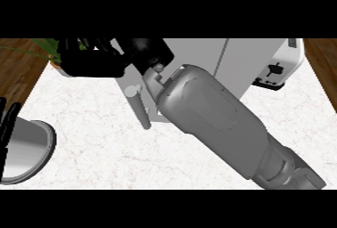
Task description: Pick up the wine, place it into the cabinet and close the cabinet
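So, the wine: I honestly can't pick it out anywhere. If it's around, it's hidden behind the arm or the dark hand, and I can't tell which.

The cabinet (204, 58) is the pale grey box at the far side of the table (99, 147), roughly in the middle of the view. A grey bar handle (138, 109) sticks out at its left front corner, slanting down toward the robot. From this steep angle I can't say how far open the cabinet is.

The right robot hand (95, 62) is up at the cabinet's left side, just beyond the top of that handle, with its grey forearm (217, 116) crossing the whole table diagonally from the lower right corner. The hand is just a black lump against the cabinet from here, so I can't tell whether it's gripping something or not.

The left robot hand (8, 118) sits at the left edge of the view, fingers straight and pointing up, holding nothing, well apart from the cabinet.

Other stuff: a white toaster (280, 67) stands just beside the cabinet's right side, and a green plant (47, 46) pokes in at the far left corner, right next to the right robot hand. The table top is white marble.
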### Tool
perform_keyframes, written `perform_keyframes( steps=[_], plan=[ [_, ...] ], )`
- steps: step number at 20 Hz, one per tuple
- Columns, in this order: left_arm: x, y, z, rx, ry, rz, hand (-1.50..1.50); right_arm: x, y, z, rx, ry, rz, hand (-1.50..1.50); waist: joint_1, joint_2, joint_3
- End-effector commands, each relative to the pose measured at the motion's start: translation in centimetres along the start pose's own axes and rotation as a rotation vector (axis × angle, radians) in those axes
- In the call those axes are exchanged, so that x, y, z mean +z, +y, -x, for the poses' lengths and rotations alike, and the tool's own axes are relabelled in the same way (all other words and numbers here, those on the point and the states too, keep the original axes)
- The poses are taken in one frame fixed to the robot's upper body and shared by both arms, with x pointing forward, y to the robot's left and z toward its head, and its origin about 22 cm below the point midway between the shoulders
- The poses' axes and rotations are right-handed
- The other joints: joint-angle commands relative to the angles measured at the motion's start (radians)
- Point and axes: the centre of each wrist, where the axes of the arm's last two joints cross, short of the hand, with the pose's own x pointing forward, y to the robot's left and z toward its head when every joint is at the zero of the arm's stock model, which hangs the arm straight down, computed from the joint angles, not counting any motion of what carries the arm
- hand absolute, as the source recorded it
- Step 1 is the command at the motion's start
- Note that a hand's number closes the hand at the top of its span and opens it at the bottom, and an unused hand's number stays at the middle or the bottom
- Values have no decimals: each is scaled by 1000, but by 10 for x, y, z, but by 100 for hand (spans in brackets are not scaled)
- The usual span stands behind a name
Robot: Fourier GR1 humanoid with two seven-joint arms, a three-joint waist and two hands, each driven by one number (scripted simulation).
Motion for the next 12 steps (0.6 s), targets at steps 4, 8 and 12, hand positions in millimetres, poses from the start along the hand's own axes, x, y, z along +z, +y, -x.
perform_keyframes(
  steps=[4, 8, 12],
  plan=[
    [-3, -1, -2, -17, -6, 10, -150, -11, -61, 24, 79, 57, 131, 150, -8, 29, 3],
    [-3, -5, -4, -2, -19, 13, -150, -11, -67, 40, 134, 67, 151, 150, 6, 34, 3],
    [-6, -1, 4, 5, -1, 6, -150, -4, -71, 55, 140, 64, 130, 150, -4, 39, 2]
  ],
)
